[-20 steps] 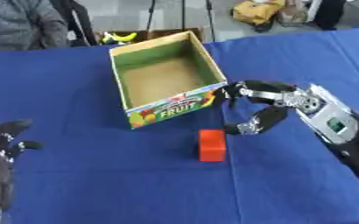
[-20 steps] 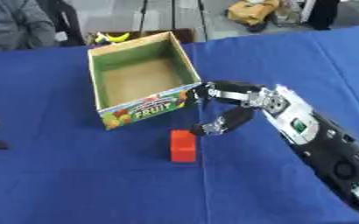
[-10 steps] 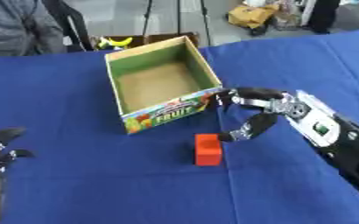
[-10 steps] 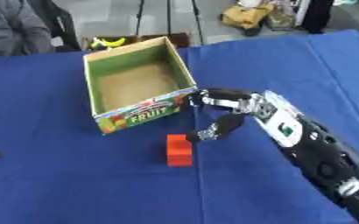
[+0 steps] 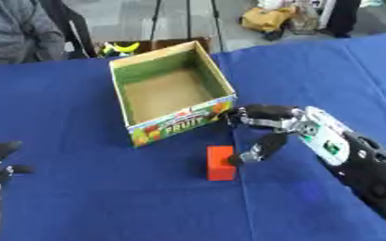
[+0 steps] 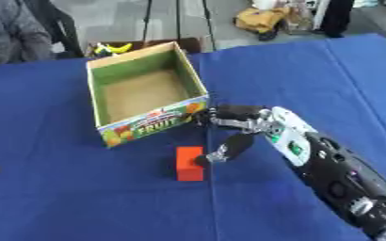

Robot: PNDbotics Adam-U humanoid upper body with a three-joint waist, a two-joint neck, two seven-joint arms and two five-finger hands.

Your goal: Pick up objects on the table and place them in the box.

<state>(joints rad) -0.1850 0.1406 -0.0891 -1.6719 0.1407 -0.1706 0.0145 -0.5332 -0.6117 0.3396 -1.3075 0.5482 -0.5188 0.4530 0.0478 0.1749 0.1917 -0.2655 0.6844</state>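
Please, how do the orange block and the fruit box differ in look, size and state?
The orange block is small, solid and of one plain colour; the fruit box is far larger, hollow, open on top, green inside with a printed front. The block lies in front of the box, with the right hand at its right side; nothing shows inside the box. Both rest on the blue table.

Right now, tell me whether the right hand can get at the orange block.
Probably yes. The right hand is spread open just right of the orange block, one fingertip at its edge, with only bare blue cloth between. The box stands behind, clear of the approach.
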